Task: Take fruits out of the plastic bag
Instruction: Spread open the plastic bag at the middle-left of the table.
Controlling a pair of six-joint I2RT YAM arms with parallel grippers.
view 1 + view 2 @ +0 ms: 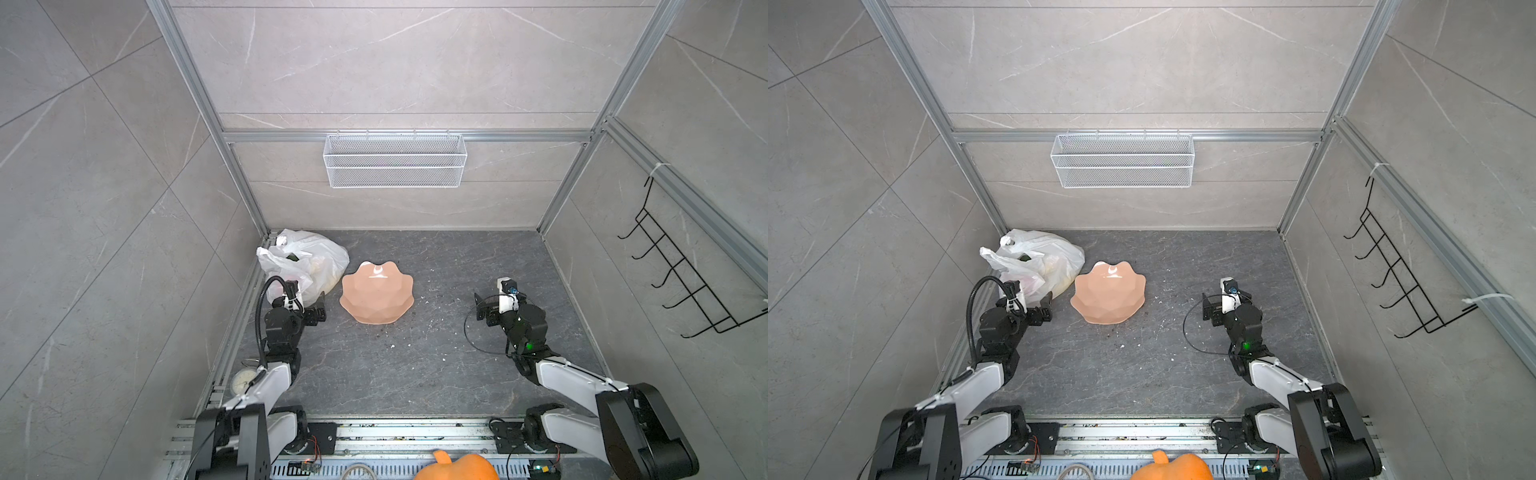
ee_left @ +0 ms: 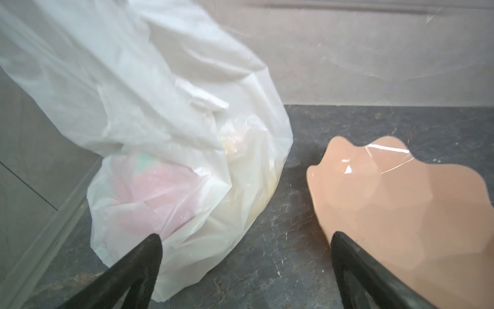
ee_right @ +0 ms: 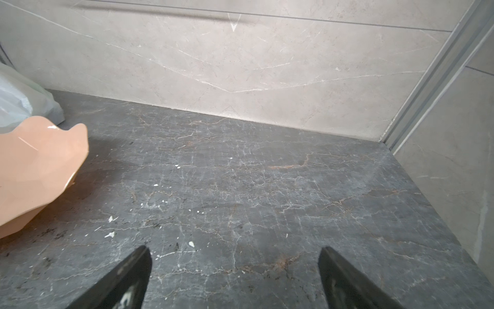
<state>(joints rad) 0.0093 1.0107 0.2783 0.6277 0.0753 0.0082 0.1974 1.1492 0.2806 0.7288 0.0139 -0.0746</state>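
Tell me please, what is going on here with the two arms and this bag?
Two robot arms seem about to unpack a white plastic bag that sits in the far left corner of the table, beside a peach bowl. The fruits are inside the bag; a pink one shows through the plastic. The left pincer is open, low and close to the bag, but it grips nothing. The right pincer is open too, over bare table away from the bag.

Wide-spread right claw (image 3: 235,248) above tabletop (image 3: 267,187), peach bowl (image 3: 34,174) beside plastic bag (image 3: 18,101)
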